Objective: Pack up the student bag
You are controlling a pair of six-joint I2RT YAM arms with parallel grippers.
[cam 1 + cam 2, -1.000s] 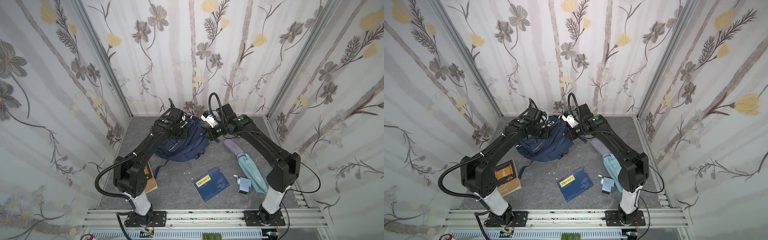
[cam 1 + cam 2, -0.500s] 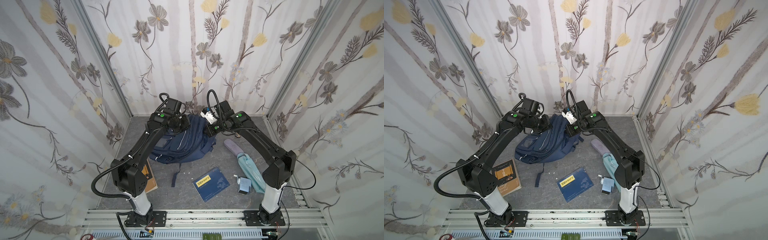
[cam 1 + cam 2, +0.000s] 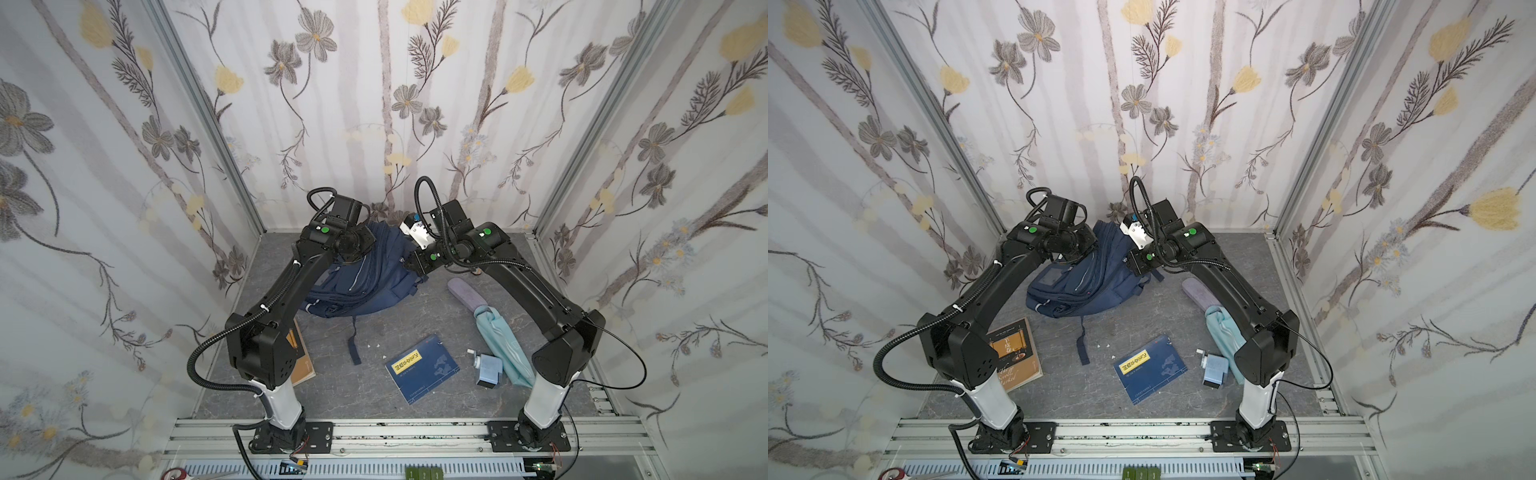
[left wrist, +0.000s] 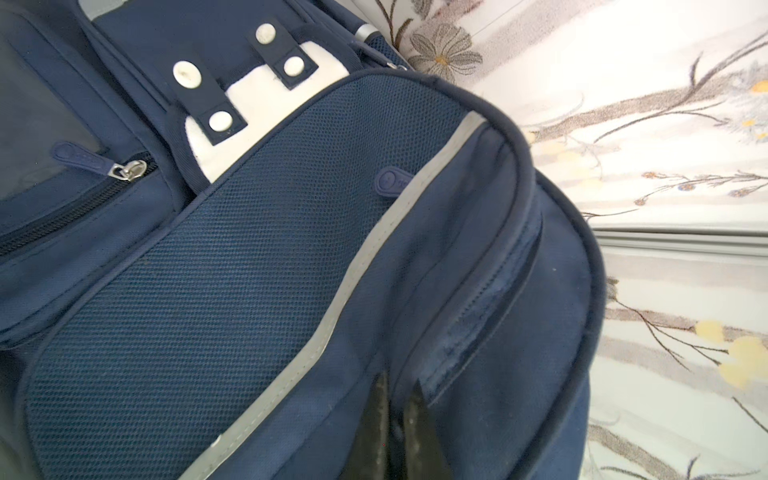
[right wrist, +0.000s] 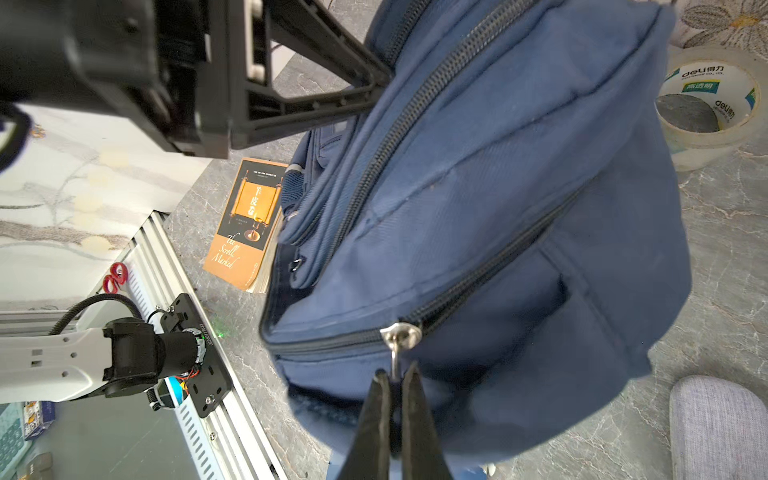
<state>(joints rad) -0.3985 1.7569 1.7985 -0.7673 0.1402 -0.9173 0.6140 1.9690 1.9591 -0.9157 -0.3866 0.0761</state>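
Note:
The navy student bag (image 3: 365, 278) (image 3: 1084, 282) is held up at its top between both arms, near the back wall, with its lower part resting on the grey floor. My left gripper (image 4: 397, 376) is shut on a fold of the bag's fabric beside a grey stripe trim (image 4: 353, 291). In a top view the left gripper (image 3: 369, 245) sits at the bag's upper left. My right gripper (image 5: 395, 374) is shut on the metal zip pull (image 5: 400, 332) of a closed zip. It meets the bag's right side (image 3: 406, 262). A dark strap (image 3: 353, 340) trails forward on the floor.
A blue booklet (image 3: 422, 368) lies front centre. A brown book (image 3: 1013, 357) lies by the left arm's base. A teal umbrella (image 3: 503, 345), a purple-grey case (image 3: 465, 291) and a small blue item (image 3: 488, 370) lie on the right. A tape roll (image 5: 706, 104) stands behind the bag.
Both grippers have risen and moved toward the back wall, lifting the bag's top from a crumpled heap. A strap has shifted to the right on the floor in front.

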